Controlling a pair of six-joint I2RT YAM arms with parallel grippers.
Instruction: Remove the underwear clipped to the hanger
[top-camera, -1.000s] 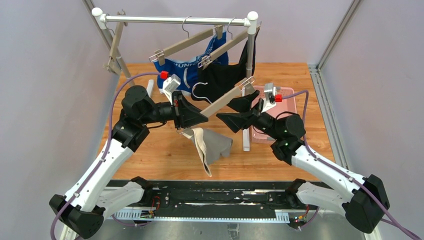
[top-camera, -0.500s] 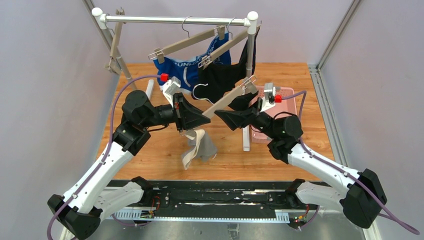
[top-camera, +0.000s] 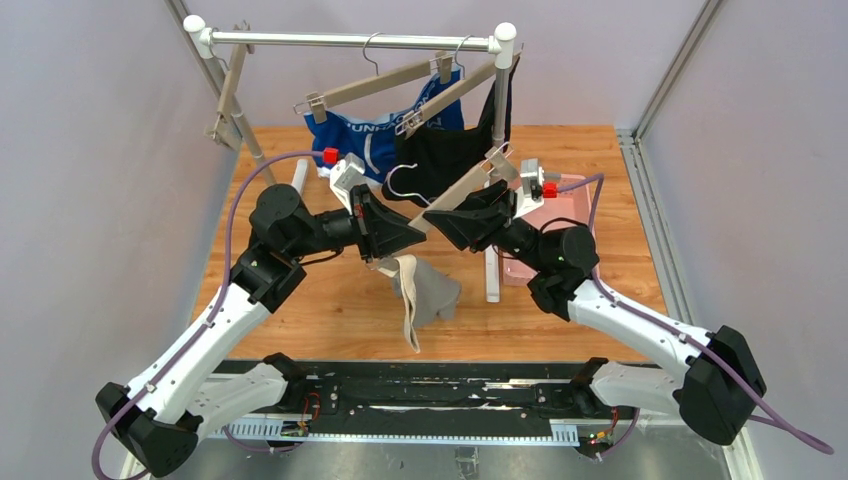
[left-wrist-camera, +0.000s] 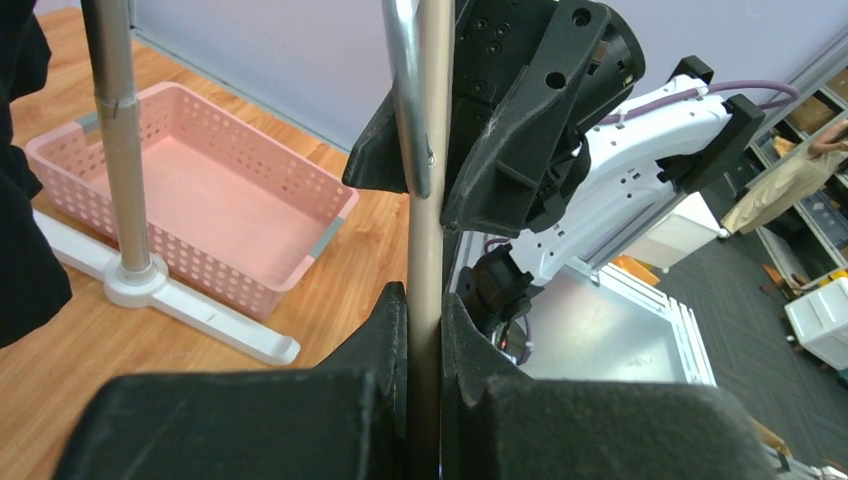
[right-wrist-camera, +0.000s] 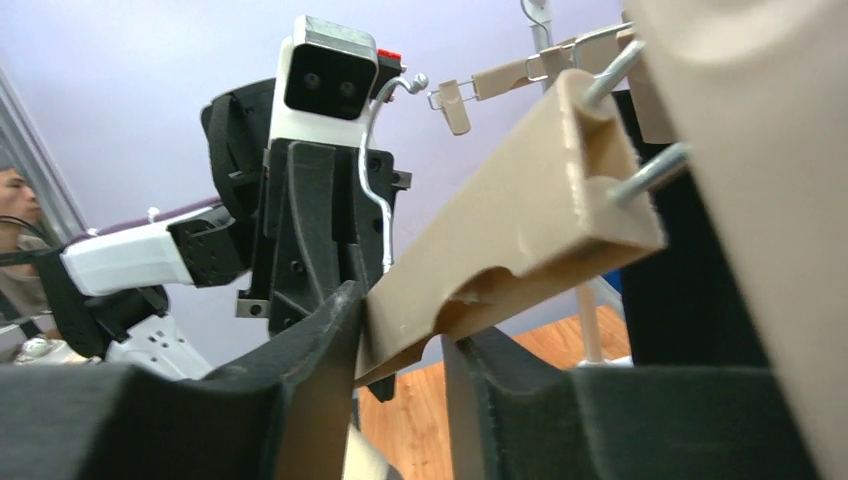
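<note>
The hanger (top-camera: 478, 180) is clamped firmly by the left gripper (top-camera: 408, 234), so that the grey underwear (top-camera: 428, 292) hanging under its low end can be freed. The right gripper (top-camera: 440, 216) is placed around the bar, but whether it presses cannot be told.

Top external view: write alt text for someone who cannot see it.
The left gripper clamps a tan hanger over the table, the right gripper set around it, grey underwear dangling beneath. Behind, blue underwear and black underwear hang clipped to hangers on a rail.
</note>
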